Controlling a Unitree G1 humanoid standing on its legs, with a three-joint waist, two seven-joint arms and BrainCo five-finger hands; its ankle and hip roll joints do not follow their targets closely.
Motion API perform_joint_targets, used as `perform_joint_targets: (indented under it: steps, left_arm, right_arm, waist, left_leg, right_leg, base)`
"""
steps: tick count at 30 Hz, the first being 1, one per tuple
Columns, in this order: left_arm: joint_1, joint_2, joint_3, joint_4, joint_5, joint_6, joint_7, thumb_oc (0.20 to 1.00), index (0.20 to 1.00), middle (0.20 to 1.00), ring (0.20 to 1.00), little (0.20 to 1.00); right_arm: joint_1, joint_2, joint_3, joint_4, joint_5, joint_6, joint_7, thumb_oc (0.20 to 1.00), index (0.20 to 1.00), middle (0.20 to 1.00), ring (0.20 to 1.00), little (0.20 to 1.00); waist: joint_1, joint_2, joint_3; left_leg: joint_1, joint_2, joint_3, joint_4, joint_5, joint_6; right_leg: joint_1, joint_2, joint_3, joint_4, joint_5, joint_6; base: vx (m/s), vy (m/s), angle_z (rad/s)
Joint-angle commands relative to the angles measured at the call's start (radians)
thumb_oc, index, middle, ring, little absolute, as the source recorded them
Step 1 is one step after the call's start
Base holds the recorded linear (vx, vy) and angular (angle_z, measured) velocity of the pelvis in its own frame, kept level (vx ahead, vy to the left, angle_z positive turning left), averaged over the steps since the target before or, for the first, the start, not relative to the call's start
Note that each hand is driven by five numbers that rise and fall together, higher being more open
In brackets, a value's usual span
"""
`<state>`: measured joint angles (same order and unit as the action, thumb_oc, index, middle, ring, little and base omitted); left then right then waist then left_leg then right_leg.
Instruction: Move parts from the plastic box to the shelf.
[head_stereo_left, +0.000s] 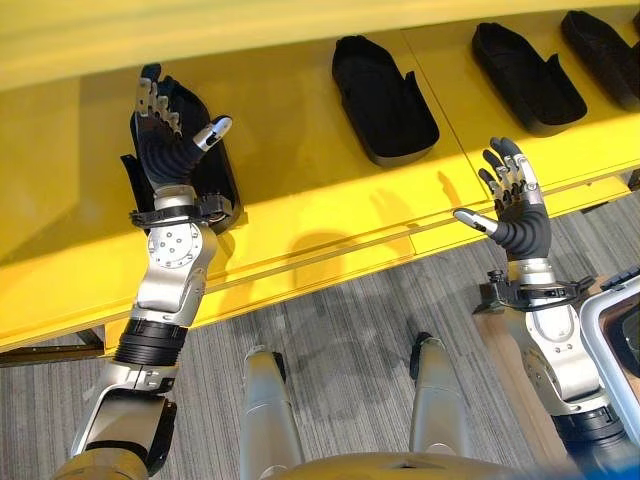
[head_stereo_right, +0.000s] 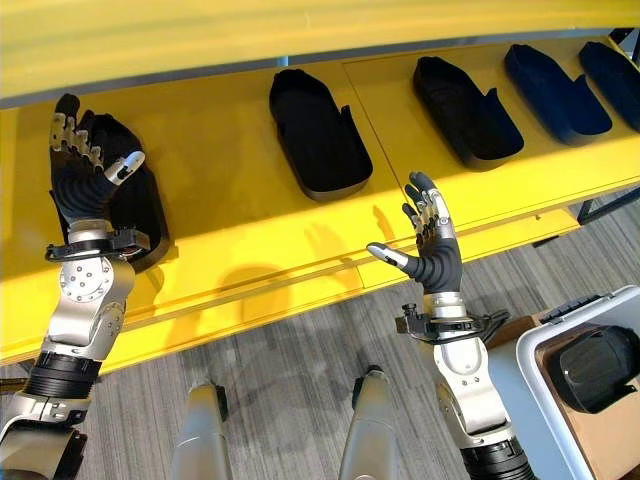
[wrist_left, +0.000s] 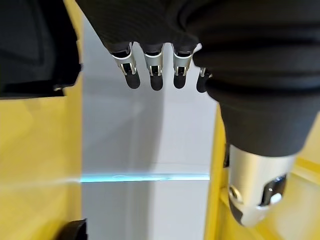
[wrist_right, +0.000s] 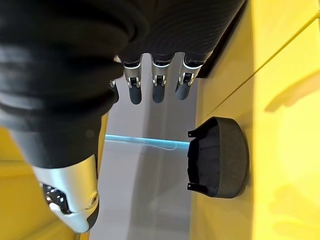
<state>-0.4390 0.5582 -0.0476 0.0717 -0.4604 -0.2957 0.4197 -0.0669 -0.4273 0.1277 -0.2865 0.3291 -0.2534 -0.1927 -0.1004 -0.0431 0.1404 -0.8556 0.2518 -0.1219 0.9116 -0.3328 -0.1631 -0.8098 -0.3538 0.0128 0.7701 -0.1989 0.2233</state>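
A: What sits nearest the robot?

B: At its right, on a brown stand, the plastic box (head_stereo_right: 560, 345) with a white rim; a black part (head_stereo_right: 598, 368) lies inside it.

A: And the hands?

B: The right hand (head_stereo_right: 432, 245) is raised at the front edge of the yellow shelf (head_stereo_right: 230, 200), fingers straight and spread, thumb out to the side, nothing in it. The left hand (head_stereo_left: 165, 135) is further in, above the leftmost black moulded part (head_stereo_left: 215, 175) on the shelf, fingers extended and relaxed, holding nothing. I cannot tell whether it touches that part.

A: What else is on the shelf?

B: Further back, a row of black parts, each apart from the next: a second part (head_stereo_right: 318, 132) near the middle, a third part (head_stereo_right: 467, 110) to its right, a fourth part (head_stereo_right: 555, 92) and a fifth part (head_stereo_right: 615, 70) at the far right end.
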Motion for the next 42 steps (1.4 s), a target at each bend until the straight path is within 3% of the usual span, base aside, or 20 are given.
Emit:
perform_joint_targets:
  steps: [1, 21, 42]
  left_arm:
    - [-0.068, 0.006, -0.022, 0.058, -0.022, -0.041, 0.010, 1.000, 1.000, 1.000, 1.000, 1.000]
    - [-0.137, -0.010, -0.027, 0.368, -0.084, 0.025, 0.028, 1.000, 1.000, 1.000, 1.000, 1.000]
    - [-0.376, -0.030, -0.139, 0.737, -0.068, 0.096, 0.001, 1.000, 1.000, 1.000, 1.000, 1.000]
  right_arm:
    - [-0.038, -0.007, -0.011, -0.010, -0.022, -0.029, -0.003, 1.000, 1.000, 1.000, 1.000, 1.000]
    - [0.024, -0.032, -0.023, -0.035, -0.007, -0.021, 0.007, 1.000, 1.000, 1.000, 1.000, 1.000]
    - [0.093, -0.066, -0.054, -0.083, 0.025, -0.040, 0.034, 1.000, 1.000, 1.000, 1.000, 1.000]
  waist:
    - [0.021, 0.014, -0.050]
    - [-0.006, 0.003, -0.043]
    - [-0.043, -0.018, 0.009]
  left_leg:
    - [-0.039, -0.020, -0.009, -0.076, 0.157, 0.045]
    - [-0.039, -0.009, -0.004, -0.076, 0.163, 0.041]
    - [-0.036, -0.007, 0.002, -0.061, 0.161, 0.037]
  right_leg:
    - [-0.088, 0.035, 0.008, 0.088, 0.037, -0.093]
    - [-0.083, 0.037, 0.010, 0.083, 0.041, -0.089]
    - [-0.079, 0.039, 0.024, 0.079, 0.048, -0.082]
  base:
    - [0.00, 0.005, -0.04]
    - [0.00, 0.000, 0.00]
    - [0.00, 0.000, 0.00]
